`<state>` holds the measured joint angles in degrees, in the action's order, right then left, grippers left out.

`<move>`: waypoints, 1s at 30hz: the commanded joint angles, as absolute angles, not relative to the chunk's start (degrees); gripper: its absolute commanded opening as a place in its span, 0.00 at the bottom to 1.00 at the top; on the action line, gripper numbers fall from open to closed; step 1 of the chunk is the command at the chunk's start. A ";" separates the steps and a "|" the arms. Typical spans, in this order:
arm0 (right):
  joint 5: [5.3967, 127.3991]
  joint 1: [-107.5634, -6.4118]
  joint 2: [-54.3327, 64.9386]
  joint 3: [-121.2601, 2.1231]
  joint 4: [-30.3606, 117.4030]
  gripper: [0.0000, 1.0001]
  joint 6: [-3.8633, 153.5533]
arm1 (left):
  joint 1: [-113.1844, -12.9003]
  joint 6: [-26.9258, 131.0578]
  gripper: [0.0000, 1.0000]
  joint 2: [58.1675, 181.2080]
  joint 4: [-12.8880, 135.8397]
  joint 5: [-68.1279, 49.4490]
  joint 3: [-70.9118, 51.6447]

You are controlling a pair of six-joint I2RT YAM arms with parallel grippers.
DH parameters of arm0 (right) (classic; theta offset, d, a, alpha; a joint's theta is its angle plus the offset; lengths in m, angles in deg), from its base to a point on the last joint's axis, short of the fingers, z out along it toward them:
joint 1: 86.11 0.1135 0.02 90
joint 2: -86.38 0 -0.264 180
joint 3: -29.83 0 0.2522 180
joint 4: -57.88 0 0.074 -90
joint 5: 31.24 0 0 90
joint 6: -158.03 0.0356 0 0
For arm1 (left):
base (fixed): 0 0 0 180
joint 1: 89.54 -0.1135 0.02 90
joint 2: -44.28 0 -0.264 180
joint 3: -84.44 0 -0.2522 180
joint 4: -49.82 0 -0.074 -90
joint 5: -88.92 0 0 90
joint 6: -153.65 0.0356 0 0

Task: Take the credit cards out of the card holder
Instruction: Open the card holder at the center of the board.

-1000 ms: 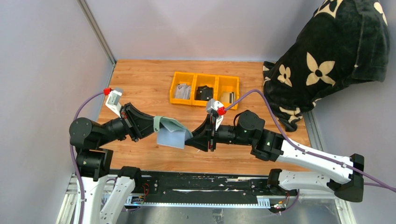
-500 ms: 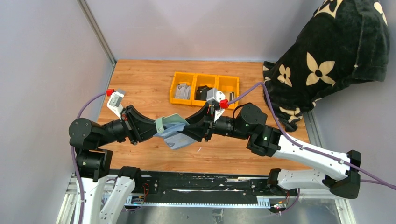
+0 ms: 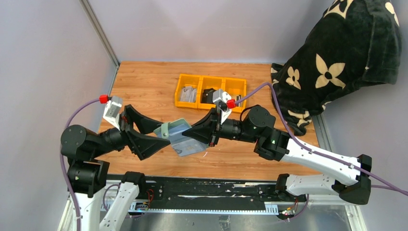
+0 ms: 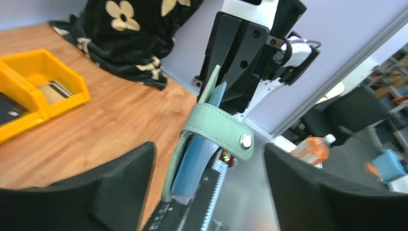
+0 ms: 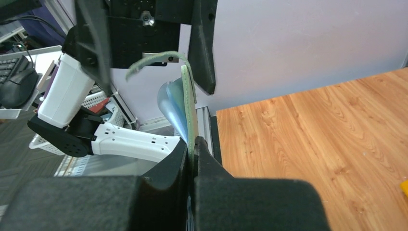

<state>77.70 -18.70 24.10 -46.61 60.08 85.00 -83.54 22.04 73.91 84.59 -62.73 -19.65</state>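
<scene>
Progress: partway, grey cards (image 3: 187, 94) seemingly in bin's (image 3: 179, 85) left slot | wallet (image 3: 180, 139): aloft, near-centre | right gripper (image 5: 192, 144): pinching wallet's edge | left gripper (image 3: 161, 134): spread, empty | remaining: wallet contents unclear

You see a sage-green folding card holder (image 4: 211, 127), matt and finely grained like leather, its strap carrying a shiny metal snap (image 4: 246, 140). The table (image 3: 144, 82) at centre frame is smooth wood with visible grain. The yellow three-compartment bin (image 3: 212, 76) is glossy plastic; the black flowered blanket (image 3: 346, 43) at upper right is plush cloth.
</scene>
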 commanded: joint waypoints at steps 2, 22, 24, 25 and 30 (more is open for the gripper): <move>76.29 -18.46 25.91 -47.74 61.36 0.00 90.03 | -83.30 30.94 1.00 73.18 91.40 -56.77 -14.98; 82.70 -18.79 22.44 -49.55 68.24 0.00 104.63 | -83.30 39.46 0.35 68.26 94.44 -55.49 -17.49; 84.30 -18.78 21.73 -49.71 68.62 0.04 104.83 | -83.30 37.70 0.28 68.35 92.52 -56.54 -17.70; 85.19 -18.79 21.34 -49.96 68.34 0.08 104.91 | -83.30 37.05 0.24 68.36 92.08 -56.87 -17.83; 87.31 -18.78 21.04 -48.82 68.60 0.41 103.69 | -83.30 32.51 0.02 68.52 89.21 -56.79 -19.50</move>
